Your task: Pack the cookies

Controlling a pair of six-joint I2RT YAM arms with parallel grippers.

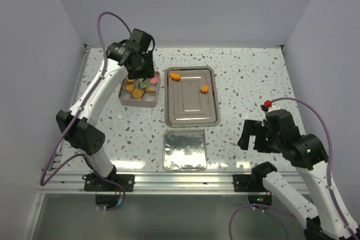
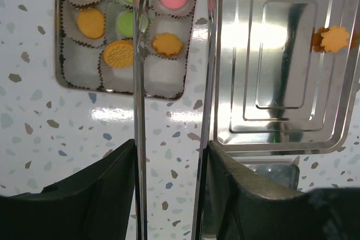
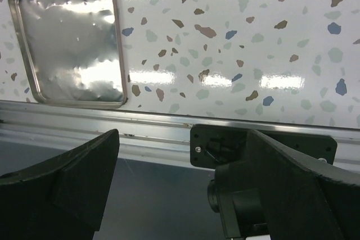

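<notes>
- Box (image 2: 66,80): far left part of the table, paper-lined cups. It holds seven cookies (image 2: 91,22), namely orange, green and one pink. A few cups are bare.
- Tray (image 1: 191,117): mid-table towards the far edge, just right of the box. Two orange cookies lie on it, one at its far left corner and one by its right rim.
- Lid (image 1: 184,150): at the near edge, centre, off the box.
- Left gripper (image 1: 140,77): hangs over the box's right column, jaws apart, nothing between them.
- Right gripper (image 3: 183,139): by the near right corner, jaws wide apart, empty, well apart from the work.
- Step in hand, by judgement: moving cookies from tray to box, with two still to go.
- Next move calls for: a swing right to the tray's far left cookie, an edge-on pinch of the thin disc, then a drop into a bare cup.
</notes>
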